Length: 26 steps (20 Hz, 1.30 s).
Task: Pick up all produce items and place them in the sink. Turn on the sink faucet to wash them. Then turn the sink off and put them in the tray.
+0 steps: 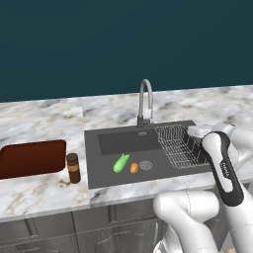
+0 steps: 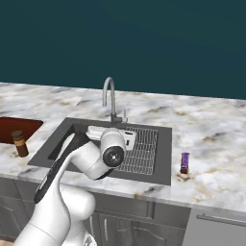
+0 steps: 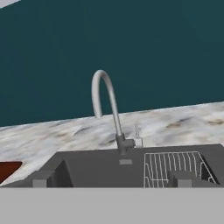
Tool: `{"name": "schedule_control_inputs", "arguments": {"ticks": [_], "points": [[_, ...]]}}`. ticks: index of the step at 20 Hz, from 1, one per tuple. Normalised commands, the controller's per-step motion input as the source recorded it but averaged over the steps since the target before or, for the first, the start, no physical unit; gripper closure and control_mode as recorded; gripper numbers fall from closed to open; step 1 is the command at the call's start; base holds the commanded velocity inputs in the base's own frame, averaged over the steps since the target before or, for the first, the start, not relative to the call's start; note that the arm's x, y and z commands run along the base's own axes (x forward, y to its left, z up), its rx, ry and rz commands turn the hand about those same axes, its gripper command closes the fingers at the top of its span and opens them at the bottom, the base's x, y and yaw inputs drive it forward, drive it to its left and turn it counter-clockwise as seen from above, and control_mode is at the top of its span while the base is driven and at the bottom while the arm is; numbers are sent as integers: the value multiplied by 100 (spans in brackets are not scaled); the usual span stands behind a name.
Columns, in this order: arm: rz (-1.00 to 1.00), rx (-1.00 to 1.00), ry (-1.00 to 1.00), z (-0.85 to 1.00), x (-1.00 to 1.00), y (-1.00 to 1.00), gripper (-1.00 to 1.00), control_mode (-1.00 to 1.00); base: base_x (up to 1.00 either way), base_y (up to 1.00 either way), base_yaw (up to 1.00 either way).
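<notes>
Your end effector (image 3: 111, 178), jaws wide and empty, faces the sink faucet (image 3: 106, 107) at twelve o'clock, produce items (image 1: 125, 163) already in the sink (image 1: 106, 170)

you're looking at a matt dark grey sink (image 1: 99, 163) set in glossy veined marble counter (image 1: 44, 118); behind the sink, the faucet (image 1: 145, 101) looks brushed metal.

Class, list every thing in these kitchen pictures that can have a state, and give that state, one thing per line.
Cucumber: lying in the sink, beside the orange fruit.
Orange fruit: in the sink, near the drain.
Sink: no water visible.
Faucet: upright, no water seen running.
Tray: holds nothing.
Jar: upright on the counter.
Purple bar: on the counter right of the sink.
Hand: open, holding nothing, facing the faucet.
</notes>
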Motion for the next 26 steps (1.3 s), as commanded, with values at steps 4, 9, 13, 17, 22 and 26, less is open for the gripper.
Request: {"name": "schedule_control_inputs", "arguments": {"ticks": [4, 9, 13, 17, 22, 26], "points": [[4, -9, -6, 0, 20, 1, -100, -100, 0, 0, 0], [6, -10, -2, 0, 30, 0, -100, -100, 0, 0, 0], [9, -3, 0, -3, 20, 8, -100, -100, 0, 0, 0], [2, 0, 0, -1, 1, 0, -100, -100, 0, 0, 0], [0, 0, 0, 0, 7, 0, -100, -100, 0, 0, 0], [1, 0, 0, 0, 14, 0, -100, -100, 0, 0, 0]]}}
